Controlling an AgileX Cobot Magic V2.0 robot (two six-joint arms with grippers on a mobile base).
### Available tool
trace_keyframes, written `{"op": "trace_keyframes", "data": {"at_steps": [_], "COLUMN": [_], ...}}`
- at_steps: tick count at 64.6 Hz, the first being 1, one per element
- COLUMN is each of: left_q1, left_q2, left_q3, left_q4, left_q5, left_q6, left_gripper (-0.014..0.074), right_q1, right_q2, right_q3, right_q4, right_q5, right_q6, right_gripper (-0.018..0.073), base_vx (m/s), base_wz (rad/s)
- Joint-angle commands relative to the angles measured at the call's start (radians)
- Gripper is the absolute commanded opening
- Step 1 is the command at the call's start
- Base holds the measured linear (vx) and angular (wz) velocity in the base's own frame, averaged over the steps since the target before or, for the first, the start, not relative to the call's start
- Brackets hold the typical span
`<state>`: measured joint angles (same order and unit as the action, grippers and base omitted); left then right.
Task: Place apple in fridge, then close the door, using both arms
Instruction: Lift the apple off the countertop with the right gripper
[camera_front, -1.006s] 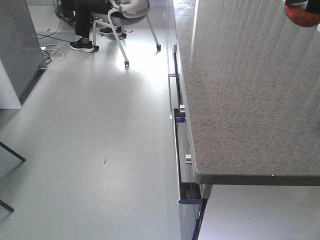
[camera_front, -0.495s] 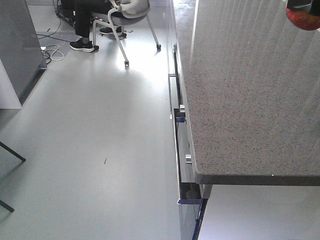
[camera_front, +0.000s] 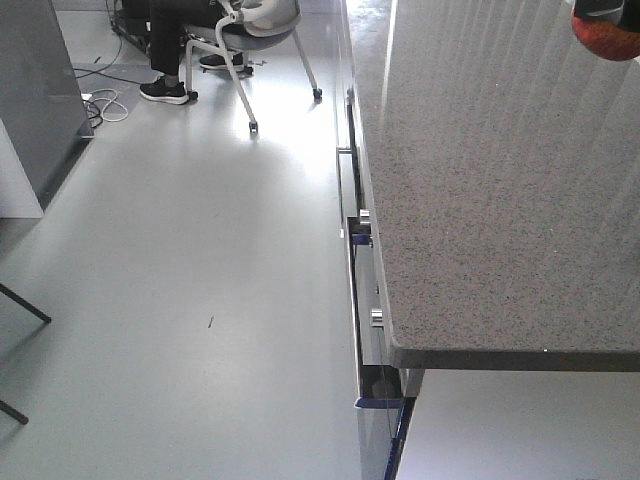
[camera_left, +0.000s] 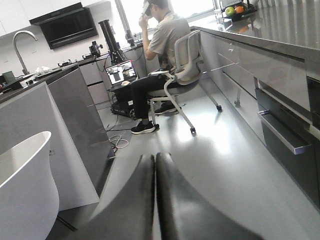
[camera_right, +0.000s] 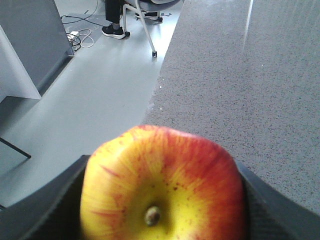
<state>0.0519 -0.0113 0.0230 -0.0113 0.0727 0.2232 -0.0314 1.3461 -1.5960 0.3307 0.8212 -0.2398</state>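
The apple (camera_right: 165, 185), red with yellow patches, fills the lower part of the right wrist view. My right gripper (camera_right: 162, 172) is shut on it, with a black finger on each side (camera_right: 50, 210). It is held above the edge of the speckled grey counter (camera_right: 240, 75). In the front view the apple (camera_front: 607, 38) shows at the top right corner over the counter (camera_front: 480, 200). My left gripper (camera_left: 154, 162) is shut and empty, pointing over the floor. A tall dark grey panel with a white side (camera_front: 35, 100) stands far left; no fridge interior shows.
Grey drawer fronts with handles (camera_front: 358, 290) run along the counter's left edge. A person on a wheeled chair (camera_left: 170, 65) sits at the far end of the aisle, with cables (camera_front: 105, 105) on the floor. A white curved object (camera_left: 25, 190) is at the left.
The apple has shifted very slightly to the right and down in the front view. Nothing else has visibly moved.
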Motion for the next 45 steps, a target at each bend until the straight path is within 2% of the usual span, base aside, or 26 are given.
{"op": "trace_keyframes", "data": {"at_steps": [1,45], "left_q1": [-0.003,-0.003], "left_q2": [-0.005,-0.005], "left_q3": [-0.016,-0.016], "left_q4": [-0.004,-0.004], "left_q5": [-0.073,-0.073], "left_q6": [-0.004,-0.004], "left_gripper": [-0.0006,-0.0006], "right_q1": [-0.005,-0.005], "right_q2": [-0.027,-0.027], "right_q3": [-0.028,-0.028], "right_q4": [0.016,0.016], "right_q5": [-0.073,-0.073], "right_q6": [-0.006,-0.006], "right_gripper": [0.0036,0.0036], "base_vx": [0.00,0.00], "base_wz": [0.00,0.02]}}
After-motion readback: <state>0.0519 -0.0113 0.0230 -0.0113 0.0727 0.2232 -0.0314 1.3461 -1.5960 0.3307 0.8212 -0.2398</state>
